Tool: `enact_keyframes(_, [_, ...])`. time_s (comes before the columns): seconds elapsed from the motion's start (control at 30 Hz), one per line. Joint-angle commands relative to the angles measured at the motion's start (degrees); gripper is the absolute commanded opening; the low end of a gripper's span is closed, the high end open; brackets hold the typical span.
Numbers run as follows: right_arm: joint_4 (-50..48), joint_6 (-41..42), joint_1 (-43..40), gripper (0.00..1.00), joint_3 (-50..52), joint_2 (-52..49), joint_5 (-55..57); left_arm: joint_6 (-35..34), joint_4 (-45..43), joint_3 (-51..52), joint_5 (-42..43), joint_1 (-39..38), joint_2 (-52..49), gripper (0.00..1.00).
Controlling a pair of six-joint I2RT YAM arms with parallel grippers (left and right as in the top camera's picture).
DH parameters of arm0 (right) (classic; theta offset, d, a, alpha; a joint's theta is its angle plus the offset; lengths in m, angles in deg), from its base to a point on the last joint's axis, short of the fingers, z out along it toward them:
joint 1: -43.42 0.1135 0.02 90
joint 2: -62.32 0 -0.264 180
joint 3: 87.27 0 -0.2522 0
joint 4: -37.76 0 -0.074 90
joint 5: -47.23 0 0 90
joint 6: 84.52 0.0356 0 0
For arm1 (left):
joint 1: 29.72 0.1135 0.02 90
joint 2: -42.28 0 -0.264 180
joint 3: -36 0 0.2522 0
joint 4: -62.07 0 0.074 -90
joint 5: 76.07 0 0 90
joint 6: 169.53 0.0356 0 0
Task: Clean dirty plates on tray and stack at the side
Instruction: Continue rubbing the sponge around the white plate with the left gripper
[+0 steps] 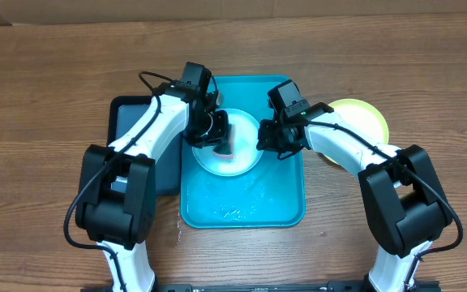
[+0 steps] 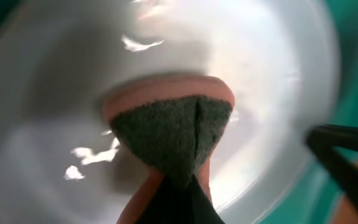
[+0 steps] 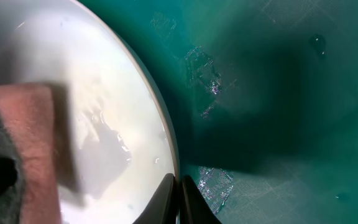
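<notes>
1. Step in hand, as judged: scrubbing. The sponge was dark scouring face up on the plate. Its orange back showed around the edge.
2. To do it well: keep the orange face flat, press lightly, and sweep from centre to rim in overlapping passes. Too much push could slide the wet plate or tip it about the held edge.
3. Left gripper: jaws clenched on the sponge's folded lower end, nothing else between them.
4. Right gripper: jaws pinched tight on the plate's rim on the side away from the sponge, steadying it. The grip sat at the very lip, so a hard stroke toward it might pop the rim free.
5. The plate lay in the far half of the tray. Water had pooled in the near half.
6. Farther out, a yellow plate sat on the table just beside the tray, under the right arm, likely the stack spot.
7. A dark tray lay against the other side. I could not make out a third plate.
</notes>
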Motion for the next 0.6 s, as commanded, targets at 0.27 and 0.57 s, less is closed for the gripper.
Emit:
enact_keyframes(0.27, [-0.59,0.0,0.33,0.04,0.24,0.98,-0.66,-2.19,2.64,2.34,-18.86,0.61,2.12,0.04])
enact_keyframes(0.57, [-0.63,0.0,0.76,0.04,0.24,1.01,-0.66,-2.82,-9.79,11.54,-5.29,0.57,2.12,0.04])
